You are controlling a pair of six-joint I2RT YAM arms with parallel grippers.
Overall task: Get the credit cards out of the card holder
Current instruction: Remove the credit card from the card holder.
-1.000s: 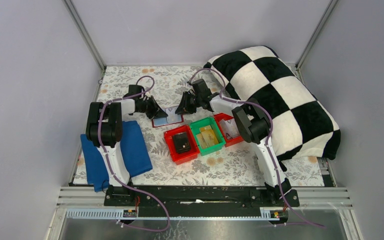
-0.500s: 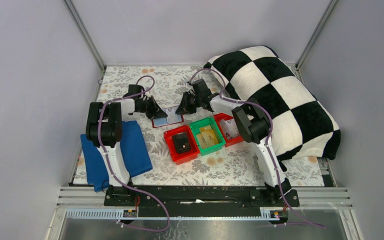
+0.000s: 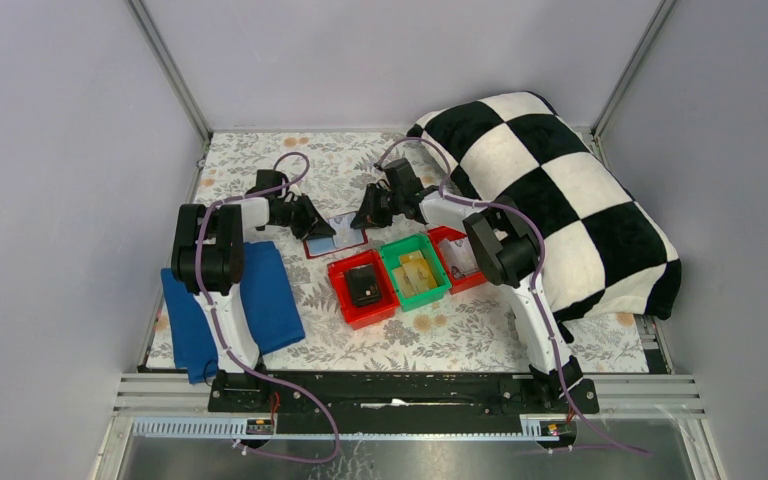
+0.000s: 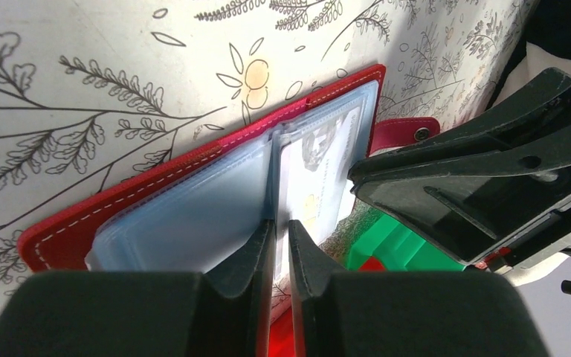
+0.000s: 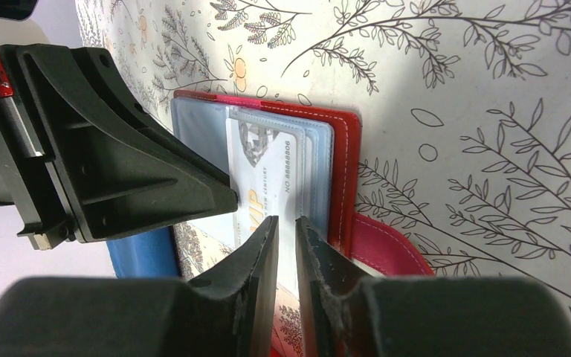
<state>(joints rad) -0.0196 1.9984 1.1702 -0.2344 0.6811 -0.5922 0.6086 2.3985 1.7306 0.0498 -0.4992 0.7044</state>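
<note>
Right wrist view puts the work at the pull-out step. The card holder [image 5: 346,160] lies open and flat on the flowered table [image 5: 491,111], and a whitish credit card [image 5: 264,175] appears to sit partway out of its clear pocket, its free edge running into the slit of the right gripper [image 5: 286,249]. Those jaws stand only a sliver apart; whether they actually bite the card cannot be told. The left gripper [image 4: 275,242] comes in from the opposite side, its jaws likewise nearly together around an upright plastic leaf [image 4: 273,178] (pinched or merely straddled, unclear). The next move likely calls for a firm pinch on the card, then a straight draw along the pocket while the left steadies the holder — otherwise the whole holder may slide along.
</note>
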